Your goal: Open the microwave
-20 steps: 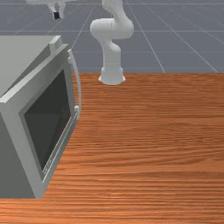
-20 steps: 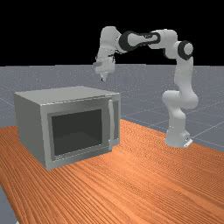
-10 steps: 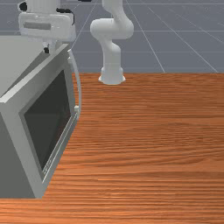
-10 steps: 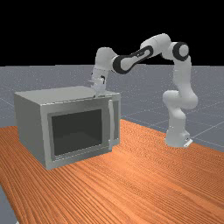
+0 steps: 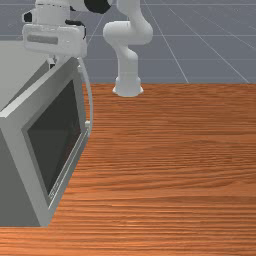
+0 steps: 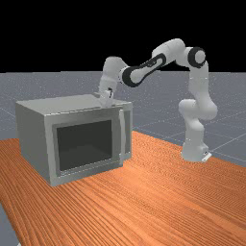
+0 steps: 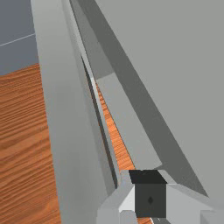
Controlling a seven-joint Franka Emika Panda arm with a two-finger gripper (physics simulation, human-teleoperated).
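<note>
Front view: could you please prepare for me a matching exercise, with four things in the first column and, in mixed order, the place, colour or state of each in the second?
Column 1
1. Gripper
2. Table
3. Microwave door
4. Door window

Column 2
A. Dark, see-through-looking panel
B. Slightly ajar
C. At the door's top edge
D. Orange-brown wood

Right pairs: 1-C, 2-D, 3-B, 4-A
</note>
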